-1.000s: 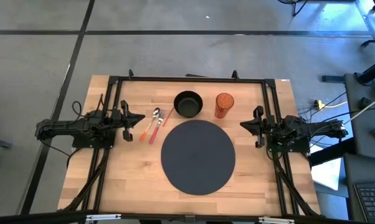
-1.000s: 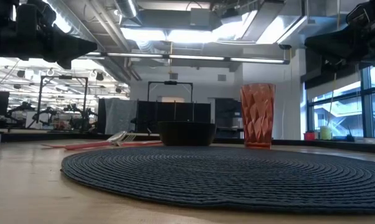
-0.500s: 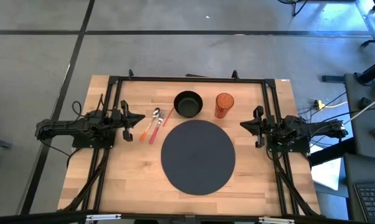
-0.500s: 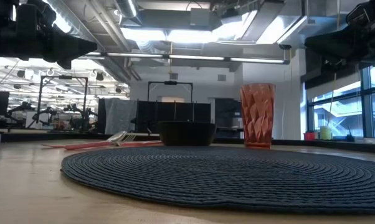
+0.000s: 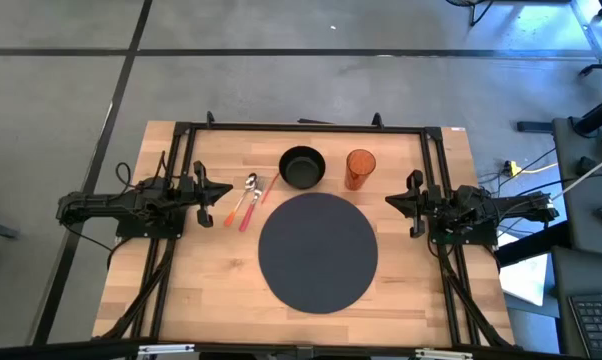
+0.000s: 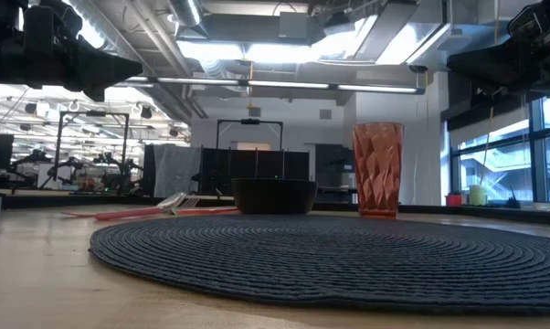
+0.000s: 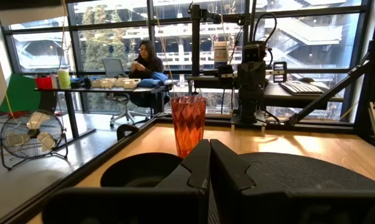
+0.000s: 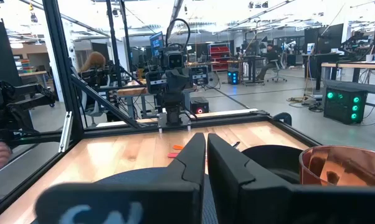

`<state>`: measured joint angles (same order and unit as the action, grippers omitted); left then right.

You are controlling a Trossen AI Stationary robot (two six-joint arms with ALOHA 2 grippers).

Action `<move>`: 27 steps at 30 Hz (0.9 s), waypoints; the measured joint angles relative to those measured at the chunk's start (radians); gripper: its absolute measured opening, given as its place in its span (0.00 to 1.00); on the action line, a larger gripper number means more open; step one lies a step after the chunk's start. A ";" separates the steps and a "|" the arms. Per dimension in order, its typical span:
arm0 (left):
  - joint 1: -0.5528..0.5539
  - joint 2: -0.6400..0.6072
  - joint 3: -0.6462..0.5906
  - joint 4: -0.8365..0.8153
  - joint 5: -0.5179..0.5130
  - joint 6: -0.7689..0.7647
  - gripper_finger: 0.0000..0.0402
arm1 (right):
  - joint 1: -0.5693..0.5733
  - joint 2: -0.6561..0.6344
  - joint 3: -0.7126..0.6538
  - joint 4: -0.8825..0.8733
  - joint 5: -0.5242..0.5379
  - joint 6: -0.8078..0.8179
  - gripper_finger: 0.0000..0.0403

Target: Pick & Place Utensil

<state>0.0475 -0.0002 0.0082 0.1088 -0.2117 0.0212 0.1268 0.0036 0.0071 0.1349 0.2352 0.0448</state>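
Observation:
A spoon (image 5: 249, 188) and a fork (image 5: 254, 200) with red-orange handles lie flat on the wooden table, left of a black bowl (image 5: 302, 167); the low view shows their heads (image 6: 173, 200) beside the bowl. My left gripper (image 5: 224, 193) hovers shut at the table's left side, just left of the utensils; its fingers (image 7: 209, 155) touch nothing. My right gripper (image 5: 392, 201) hovers shut at the right side, beyond a round dark placemat (image 5: 317, 252), fingers (image 8: 206, 149) together.
An orange faceted tumbler (image 5: 359, 169) stands right of the bowl, near the far edge. A black frame rail (image 5: 301, 127) borders the table. The placemat (image 6: 348, 256) fills the table's middle. A seated person (image 7: 144, 62) shows in the room beyond.

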 joint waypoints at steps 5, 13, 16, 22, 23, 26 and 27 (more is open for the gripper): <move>0.000 0.000 0.000 0.000 0.000 0.000 0.01 | 0.000 0.000 0.000 0.000 0.000 0.000 0.05; 0.000 0.000 0.000 0.000 0.000 0.000 0.01 | 0.000 0.000 0.000 0.000 0.000 0.000 0.05; 0.000 0.000 0.000 0.000 0.000 0.000 0.01 | 0.000 0.000 0.000 0.000 0.000 0.000 0.05; 0.000 0.000 0.000 0.039 -0.005 0.027 0.01 | 0.000 0.000 0.000 0.000 0.000 0.000 0.05; 0.000 0.000 0.000 0.044 -0.005 0.027 0.01 | 0.000 0.000 0.000 0.000 0.000 0.000 0.05; 0.000 0.000 0.000 0.048 -0.005 0.027 0.01 | 0.000 0.000 0.000 0.000 0.000 0.000 0.05; 0.000 0.000 0.000 0.050 -0.005 0.027 0.01 | 0.000 0.000 0.000 0.000 0.000 0.000 0.05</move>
<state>0.0476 -0.0002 0.0082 0.1583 -0.2169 0.0479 0.1268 0.0036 0.0074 0.1349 0.2348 0.0448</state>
